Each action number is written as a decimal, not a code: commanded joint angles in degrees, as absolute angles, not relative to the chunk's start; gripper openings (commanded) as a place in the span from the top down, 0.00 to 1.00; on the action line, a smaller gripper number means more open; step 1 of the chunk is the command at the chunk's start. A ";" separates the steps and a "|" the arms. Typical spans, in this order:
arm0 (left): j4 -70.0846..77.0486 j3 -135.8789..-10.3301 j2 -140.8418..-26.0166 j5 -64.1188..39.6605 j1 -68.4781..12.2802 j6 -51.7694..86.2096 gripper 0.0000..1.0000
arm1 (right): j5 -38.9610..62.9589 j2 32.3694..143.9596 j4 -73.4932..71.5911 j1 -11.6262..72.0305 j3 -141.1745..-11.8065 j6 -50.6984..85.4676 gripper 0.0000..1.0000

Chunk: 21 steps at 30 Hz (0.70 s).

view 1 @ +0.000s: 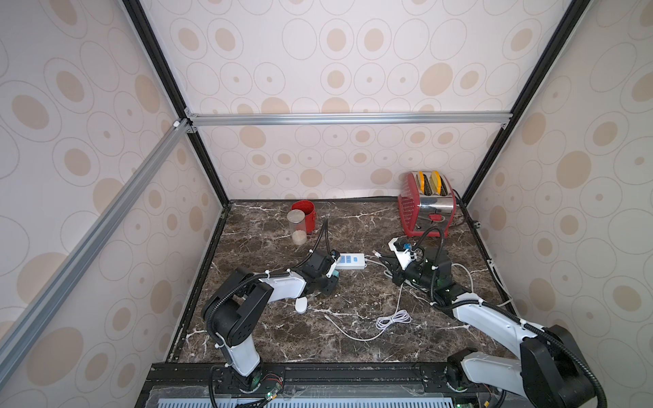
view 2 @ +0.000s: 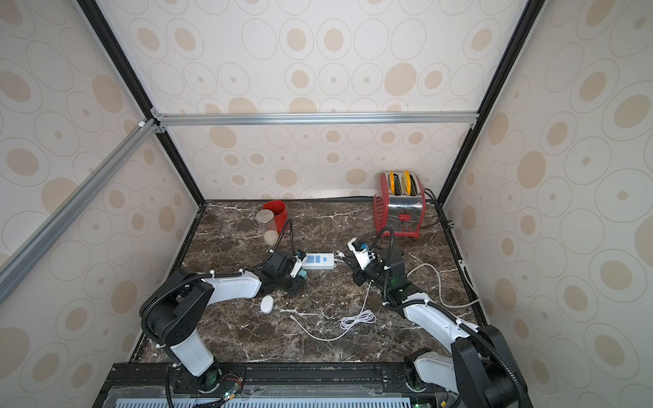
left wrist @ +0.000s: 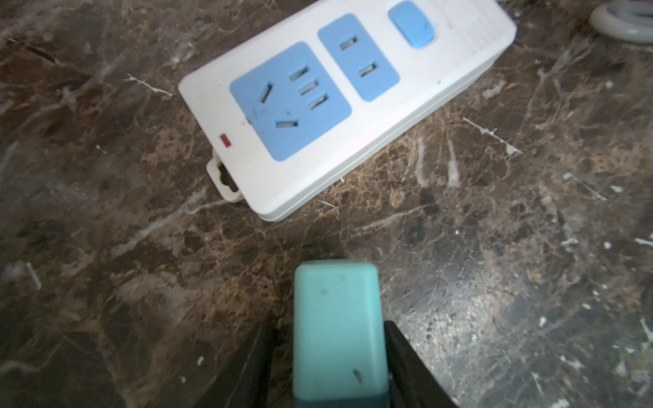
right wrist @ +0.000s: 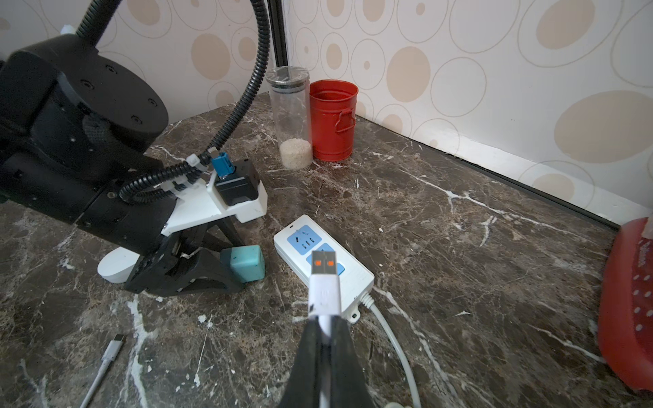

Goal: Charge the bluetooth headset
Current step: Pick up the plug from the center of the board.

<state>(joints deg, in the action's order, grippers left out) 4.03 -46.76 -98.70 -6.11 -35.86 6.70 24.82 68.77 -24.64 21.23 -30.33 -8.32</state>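
1. We log a dark marble tabletop (view 1: 353,219).
2. At the rear: a red toaster (view 1: 425,205), and a red bucket (view 1: 305,212) with a clear rice jar (view 1: 296,228) just beside it.
3. In the middle: a white power strip (view 1: 349,260) and a coiled white USB cable (view 1: 392,320).
4. Nearer us: the bluetooth headset case (view 1: 301,305).

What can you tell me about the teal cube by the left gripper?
The teal charger cube is smooth plastic with rounded corners, a darker band at one end and dark scuffs. It sits between the left gripper's black fingers, near the white power strip but apart from it. No prongs or cable show.
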 commanded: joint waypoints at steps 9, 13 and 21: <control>5.74 -47.86 -100.71 -6.57 -36.23 6.71 0.70 | 27.33 69.96 -22.32 20.90 -32.87 -9.53 1.00; 6.05 -47.90 -100.16 -7.82 -36.22 5.74 0.91 | 31.28 70.78 -19.12 20.90 -33.31 -12.70 1.00; 2.51 -48.46 -92.20 -20.52 -35.68 -8.49 1.00 | 29.84 69.08 -10.46 24.14 -36.55 -18.87 1.00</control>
